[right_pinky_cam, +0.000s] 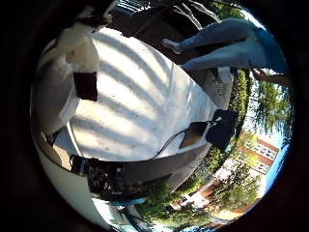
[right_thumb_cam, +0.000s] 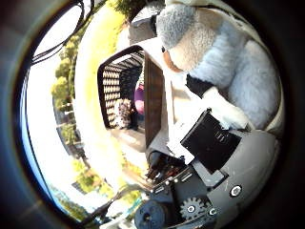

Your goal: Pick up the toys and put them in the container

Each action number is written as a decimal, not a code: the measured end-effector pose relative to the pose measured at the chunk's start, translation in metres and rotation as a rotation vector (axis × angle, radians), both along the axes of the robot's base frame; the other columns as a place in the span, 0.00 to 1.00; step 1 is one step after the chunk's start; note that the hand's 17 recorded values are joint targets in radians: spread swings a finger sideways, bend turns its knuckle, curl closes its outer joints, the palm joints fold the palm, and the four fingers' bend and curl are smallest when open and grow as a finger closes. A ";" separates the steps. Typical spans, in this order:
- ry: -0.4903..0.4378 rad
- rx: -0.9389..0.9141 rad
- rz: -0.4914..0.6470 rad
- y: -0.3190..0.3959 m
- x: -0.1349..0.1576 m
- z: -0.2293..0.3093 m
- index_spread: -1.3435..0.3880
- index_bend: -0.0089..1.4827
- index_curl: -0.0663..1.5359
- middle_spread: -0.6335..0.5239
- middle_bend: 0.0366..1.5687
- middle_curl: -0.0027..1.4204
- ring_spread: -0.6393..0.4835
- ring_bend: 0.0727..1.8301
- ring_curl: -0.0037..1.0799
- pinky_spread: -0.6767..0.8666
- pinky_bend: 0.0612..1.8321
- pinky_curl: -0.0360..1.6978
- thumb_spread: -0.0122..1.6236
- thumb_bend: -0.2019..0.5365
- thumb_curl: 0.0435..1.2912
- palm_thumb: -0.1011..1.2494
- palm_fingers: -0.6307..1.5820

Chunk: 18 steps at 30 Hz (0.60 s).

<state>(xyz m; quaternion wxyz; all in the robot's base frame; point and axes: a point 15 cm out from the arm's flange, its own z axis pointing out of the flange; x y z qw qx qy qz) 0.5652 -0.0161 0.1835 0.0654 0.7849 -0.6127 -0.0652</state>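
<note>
1. The hand (right_thumb_cam: 209,143) is curled round a plush toy (right_thumb_cam: 224,62), which fills the upper right of the thumb-side frame, pressed close to the palm.
2. The toy looks soft, light and squashy: grey and white fur, no stiff parts showing. It should not slip or break; a hold round its fat middle suits best.
3. The container (right_thumb_cam: 121,90), dark with slotted walls, sits left of centre, with toys already inside.
4. The white table (right_pinky_cam: 140,111) spreads across the other view.
</note>
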 end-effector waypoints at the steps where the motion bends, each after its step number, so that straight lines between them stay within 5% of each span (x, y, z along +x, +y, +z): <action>1: 0.008 0.003 0.009 0.002 -0.008 0.017 0.27 0.43 0.61 0.38 0.83 0.71 0.48 0.83 0.75 0.55 0.85 0.47 0.67 0.25 0.54 0.80 0.64; 9: 0.031 0.101 0.153 0.062 -0.086 0.146 0.23 0.42 0.73 0.38 0.88 0.73 0.47 0.87 0.77 0.53 0.88 0.51 0.69 0.25 0.56 0.76 0.59; 18: 0.068 0.148 0.369 0.195 -0.139 0.148 0.21 0.40 0.84 0.38 0.91 0.73 0.46 0.90 0.77 0.52 0.89 0.54 0.70 0.26 0.58 0.76 0.57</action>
